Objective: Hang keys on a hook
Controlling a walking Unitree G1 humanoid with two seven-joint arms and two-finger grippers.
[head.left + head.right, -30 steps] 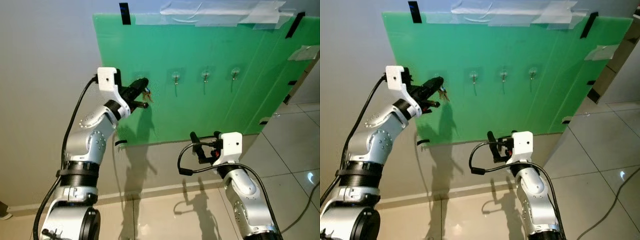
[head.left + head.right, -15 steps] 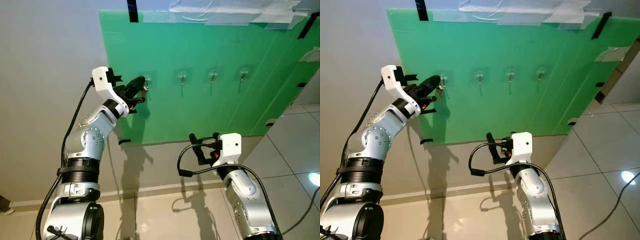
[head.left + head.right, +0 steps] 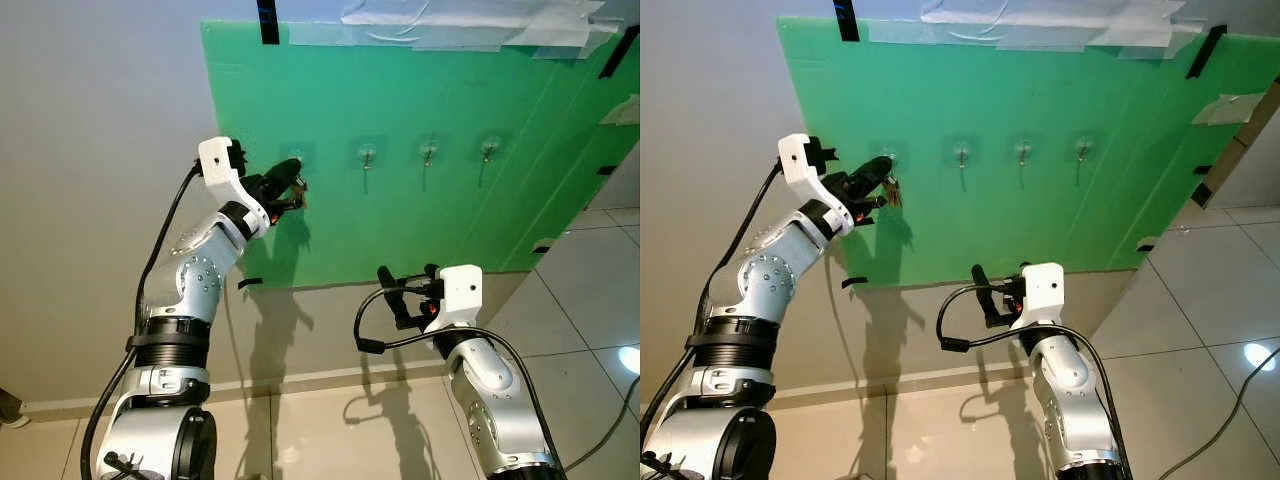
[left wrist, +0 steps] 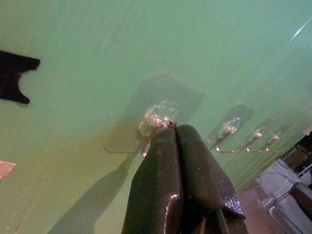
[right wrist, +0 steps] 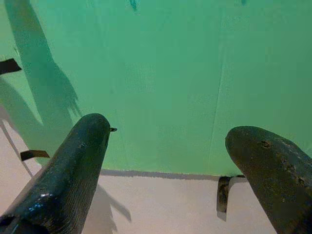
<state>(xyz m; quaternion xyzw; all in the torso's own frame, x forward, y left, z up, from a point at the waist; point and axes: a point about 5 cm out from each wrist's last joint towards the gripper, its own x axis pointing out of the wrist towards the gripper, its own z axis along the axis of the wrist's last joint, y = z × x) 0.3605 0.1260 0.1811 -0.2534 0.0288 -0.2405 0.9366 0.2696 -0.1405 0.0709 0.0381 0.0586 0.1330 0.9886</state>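
Green board (image 3: 420, 210) background; left gripper (image 3: 292, 176) clenched on keys (image 3: 299, 187), drawn slightly back below leftmost hook (image 4: 158, 119)

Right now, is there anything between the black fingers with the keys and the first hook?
No. In the left wrist view the left gripper, shut on the keys, sits right at the leftmost hook.

No legible text, label, brand, number or sign found. The green board (image 3: 420, 210), its tape strips (image 3: 440, 38) along the top edge, the clear hooks (image 3: 367, 155) and the white wrist housings (image 3: 461, 290) carry no readable markings.
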